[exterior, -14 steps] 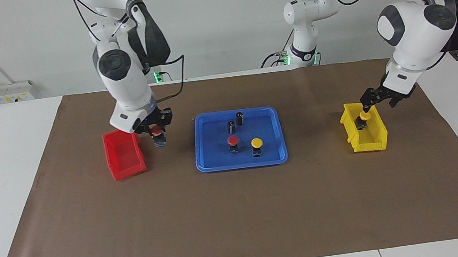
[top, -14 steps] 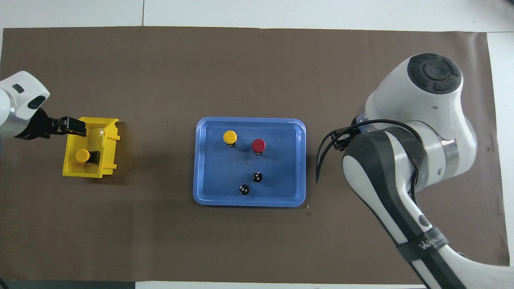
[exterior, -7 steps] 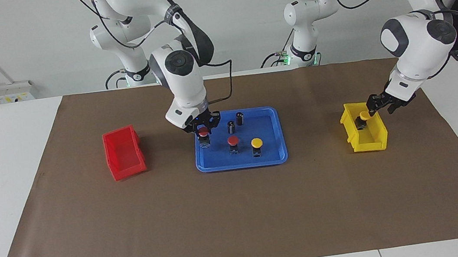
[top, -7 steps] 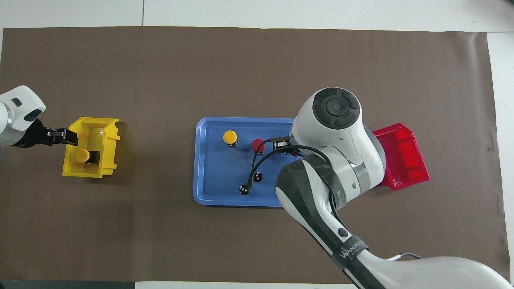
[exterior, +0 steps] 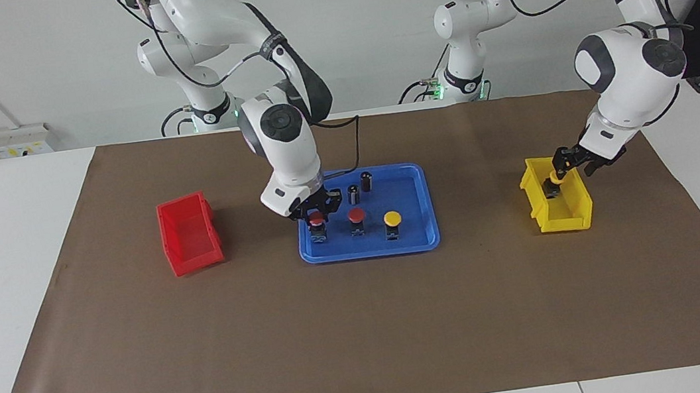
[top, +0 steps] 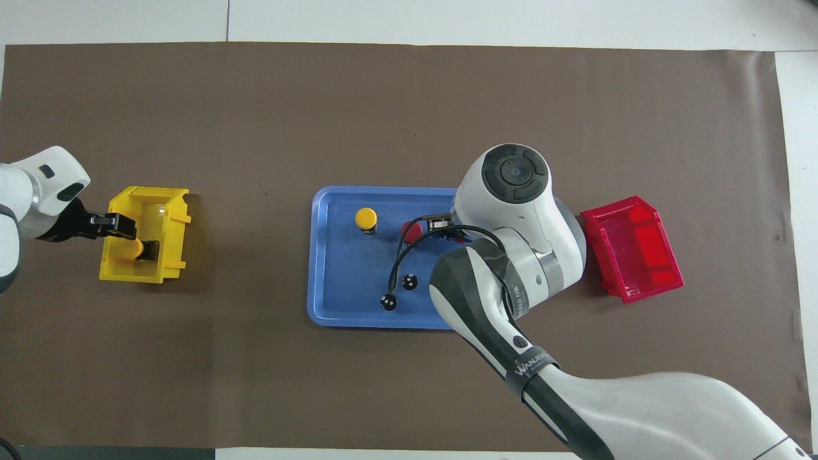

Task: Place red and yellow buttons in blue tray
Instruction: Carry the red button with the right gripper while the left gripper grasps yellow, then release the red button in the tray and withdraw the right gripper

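Observation:
The blue tray (exterior: 419,245) (top: 317,255) lies mid-table. On it stand a red button (exterior: 356,215) (top: 409,231) and a yellow button (exterior: 392,218) (top: 365,218). My right gripper (exterior: 317,214) is shut on a second red button (exterior: 318,230), low in the tray at the right arm's end, beside the first red one. The overhead view hides this button under the arm. My left gripper (exterior: 558,176) (top: 128,233) reaches into the yellow bin (exterior: 560,221), its fingers part open around the cap of a second yellow button (exterior: 553,180) (top: 137,248).
Two dark capless cylinders (exterior: 366,180) (exterior: 353,193) stand in the tray nearer the robots. A red bin (exterior: 189,233) (top: 632,246) with nothing showing in it sits toward the right arm's end. Brown paper covers the table.
My right gripper carried the red button from beside the red bin into the tray and lowered it. My left gripper dropped into the yellow bin and began to close around the yellow button.

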